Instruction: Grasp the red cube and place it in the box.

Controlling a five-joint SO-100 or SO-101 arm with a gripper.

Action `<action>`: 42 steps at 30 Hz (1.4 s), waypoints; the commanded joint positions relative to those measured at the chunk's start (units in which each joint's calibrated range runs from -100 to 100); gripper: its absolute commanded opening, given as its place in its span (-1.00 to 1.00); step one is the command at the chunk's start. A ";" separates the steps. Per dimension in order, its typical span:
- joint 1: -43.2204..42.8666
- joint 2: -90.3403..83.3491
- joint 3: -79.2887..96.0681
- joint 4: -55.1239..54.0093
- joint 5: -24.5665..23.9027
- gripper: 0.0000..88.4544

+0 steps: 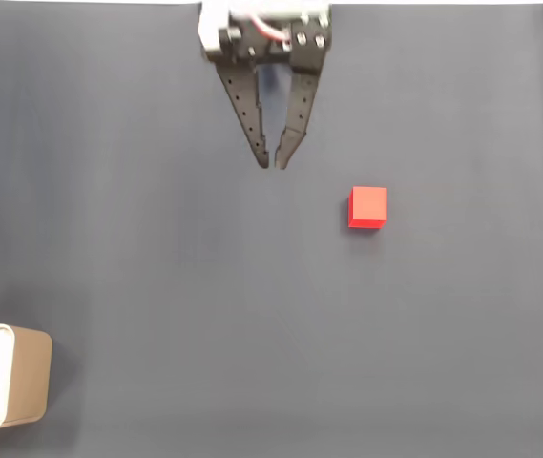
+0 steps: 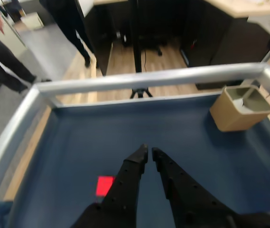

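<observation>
My pincer (image 1: 273, 164) hangs nearly closed, empty, at twelve o'clock in the fixed view; the red cube (image 1: 367, 207) sits apart at its four o'clock, the box (image 1: 9, 376) at eight.

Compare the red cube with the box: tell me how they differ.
The red cube is bright red and solid; the box is tan, open-topped and hollow. The cube is clearly smaller than the box. In the fixed view the cube lies near the gripper, while the box sits at the lower-left edge. Both rest on the dark blue table.
</observation>
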 commanded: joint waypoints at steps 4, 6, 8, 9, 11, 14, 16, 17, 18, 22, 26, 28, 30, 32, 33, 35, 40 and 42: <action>-2.94 8.22 -8.69 12.81 0.68 -1.00; -3.72 9.69 -9.06 13.30 0.63 -1.00; -4.79 10.91 -9.24 13.79 0.63 -1.00; -5.21 11.34 -9.24 13.95 0.63 -1.00; -6.35 12.21 -9.24 14.36 0.63 -1.00; -8.05 13.42 -9.24 14.94 0.49 -1.00; -9.33 14.29 -9.33 15.10 0.39 -1.00; -10.04 14.72 -9.33 15.10 0.34 -1.00; -10.68 15.07 -9.33 15.10 0.29 -1.00; -13.45 16.37 -9.33 14.77 0.24 -1.00; -15.86 17.15 -8.69 13.71 0.24 -1.00; -16.79 17.23 -7.87 12.97 0.39 -1.00; -17.64 17.06 -6.60 11.74 0.59 -1.00; -18.28 16.80 -5.23 10.43 0.83 -1.00; -18.56 16.63 -4.50 9.85 1.03 -1.00; -19.20 16.11 -2.85 8.87 1.42 -1.00; -20.55 14.37 1.80 6.58 2.34 -1.00; -21.05 13.51 3.90 4.94 2.59 -1.00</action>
